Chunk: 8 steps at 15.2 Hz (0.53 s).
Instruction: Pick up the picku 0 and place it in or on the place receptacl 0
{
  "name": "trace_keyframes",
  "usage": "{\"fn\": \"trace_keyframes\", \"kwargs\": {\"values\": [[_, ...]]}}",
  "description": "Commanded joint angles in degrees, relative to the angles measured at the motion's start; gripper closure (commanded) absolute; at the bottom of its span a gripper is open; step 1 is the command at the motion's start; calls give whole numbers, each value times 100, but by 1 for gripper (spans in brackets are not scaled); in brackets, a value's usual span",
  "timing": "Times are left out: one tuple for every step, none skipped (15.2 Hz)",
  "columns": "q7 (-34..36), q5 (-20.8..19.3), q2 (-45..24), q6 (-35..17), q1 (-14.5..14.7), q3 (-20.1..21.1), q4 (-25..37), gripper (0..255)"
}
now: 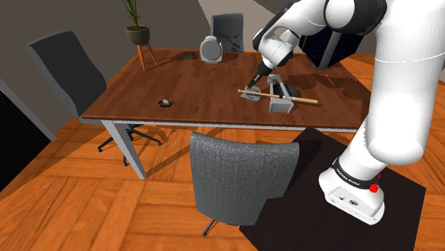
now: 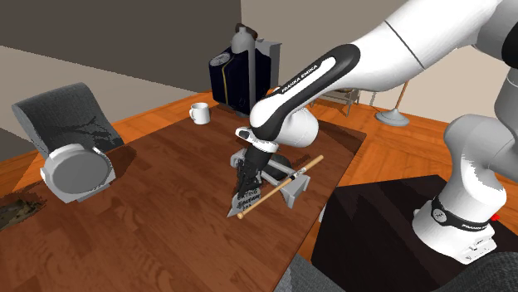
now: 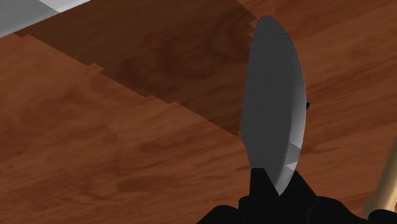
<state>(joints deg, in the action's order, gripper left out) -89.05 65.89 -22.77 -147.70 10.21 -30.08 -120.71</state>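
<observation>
Gripper (image 3: 273,191) is seen closed on a thin grey blade-like piece (image 3: 275,108), held edge-on close to the desk (image 1: 178,93) beside a wooden rod (image 1: 285,98); judged stiff, light and slick, it is best pinched across its flat faces.

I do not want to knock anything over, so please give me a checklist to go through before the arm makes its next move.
1. Grip: gripper is shut on the grey flat piece: ok.
2. Piece lifted off the table: cannot tell.
3. Wooden stick clear of the piece: not ok; it lies close beside it, across the grey stand.
4. Which thing is the receptacle: cannot tell.
5. White mug well apart from the gripper: ok.
</observation>
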Motion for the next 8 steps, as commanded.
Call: {"fn": "trace_keyframes", "kwargs": {"values": [[0, 0, -1, 1, 0, 1, -1, 255], [-1, 0, -1, 1, 0, 1, -2, 255], [-1, 0, -1, 2, -1, 0, -1, 255], [0, 1, -2, 1, 0, 1, -1, 255], [-1, 1, -2, 1, 0, 1, 0, 255], [80, -91, 61, 18, 30, -37, -15, 255], [162, -184, 124, 36, 61, -76, -27, 255], [244, -278, 187, 54, 91, -114, -39, 255]]}}
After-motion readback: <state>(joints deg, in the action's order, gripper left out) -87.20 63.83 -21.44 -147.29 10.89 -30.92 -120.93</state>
